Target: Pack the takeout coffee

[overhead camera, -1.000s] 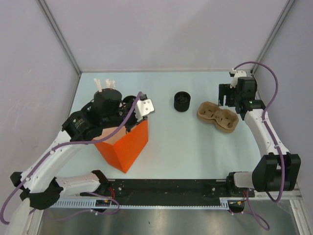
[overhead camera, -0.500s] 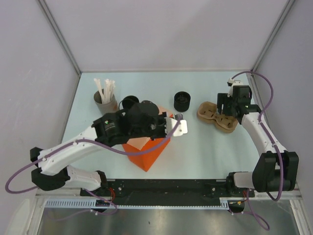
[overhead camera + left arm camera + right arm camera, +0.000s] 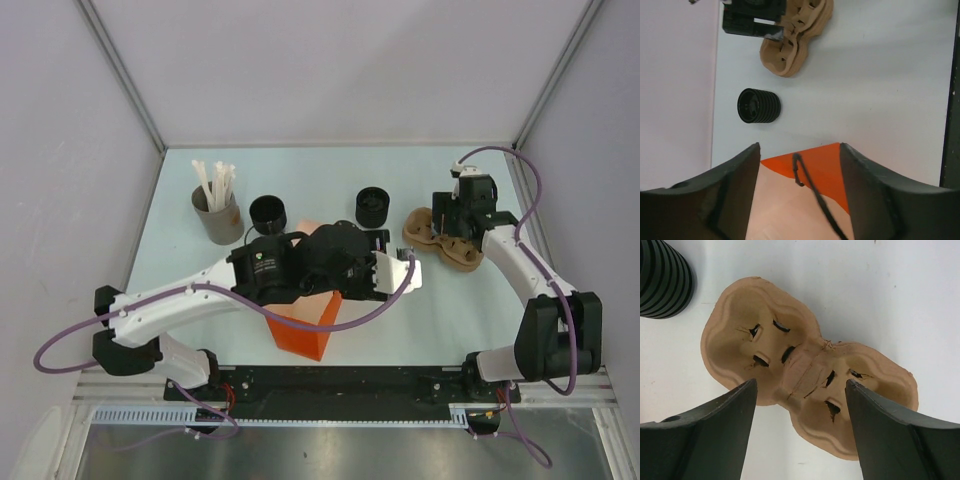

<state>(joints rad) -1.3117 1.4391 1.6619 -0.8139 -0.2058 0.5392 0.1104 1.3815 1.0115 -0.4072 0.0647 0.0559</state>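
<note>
My left tool (image 3: 800, 150) hangs spread over the orange paper bag (image 3: 305, 328) on the worktop (image 3: 450, 310). At the bag's 1 o'clock the stack of black cup lids sits untouched. At its 3 o'clock, my right tool (image 3: 801, 385) hovers spread above the brown pulp two-cup carrier (image 3: 735, 340).

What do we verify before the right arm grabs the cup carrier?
1) right gripper open above the cup carrier: ok.
2) cup carrier lying flat, both wells empty: ok.
3) stack of black cup lids apart from the carrier: ok.
4) left gripper open, holding nothing: ok.
5) orange bag upright with mouth open: cannot tell, the left arm covers it.
</note>
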